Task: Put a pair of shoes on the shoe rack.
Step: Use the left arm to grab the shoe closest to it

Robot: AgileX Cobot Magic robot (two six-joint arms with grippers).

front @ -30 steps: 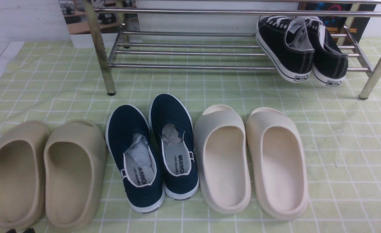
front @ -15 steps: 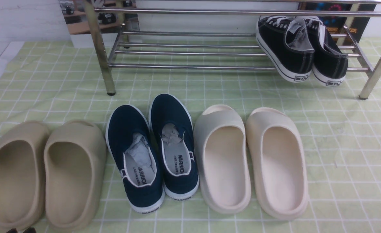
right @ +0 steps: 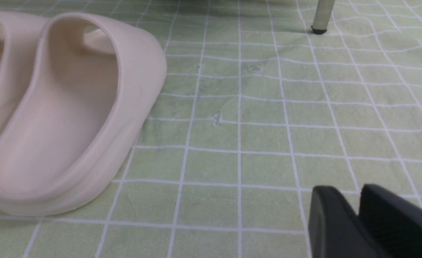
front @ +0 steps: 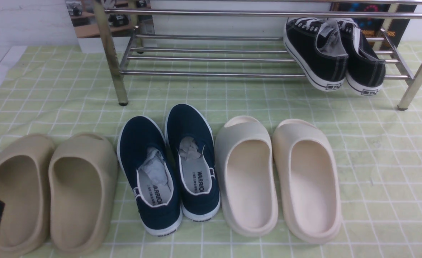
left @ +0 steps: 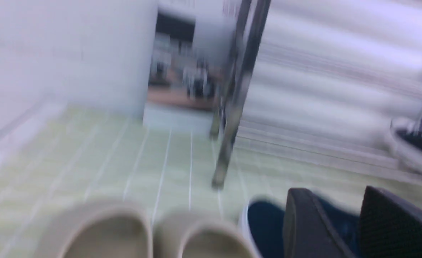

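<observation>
From my front view, the two navy-blue slip-ons [front: 193, 165] sit side by side on the green checked cloth [front: 386, 186], left of its middle, toes pointing to its far edge and heels towards me. White soles and collar edging show, with paper stuffing in both; the insoles carry "WARRIOR" lettering. The pair is between two sets of foam slides: beige slides [front: 81, 193] towards the cloth's left edge, cream slides [front: 248, 179] on the right of the shoes.

The chrome shoe rack [front: 211, 74] stands across the far side of the cloth, its front legs planted on it. Black lace-up sneakers [front: 318, 53] rest at the right end of the lower tier, heels overhanging the front tube.

My left end effector [left: 335, 191] is partly open — a clear gap between its fingers, nothing gripped. The front view gives me only a dark piece of it at the near left, overlapping the outer beige slide. My right end effector [right: 347, 188] is open just a little and holds nothing; its wrist view shows it above bare cloth, apart from the nearer cream slide.
</observation>
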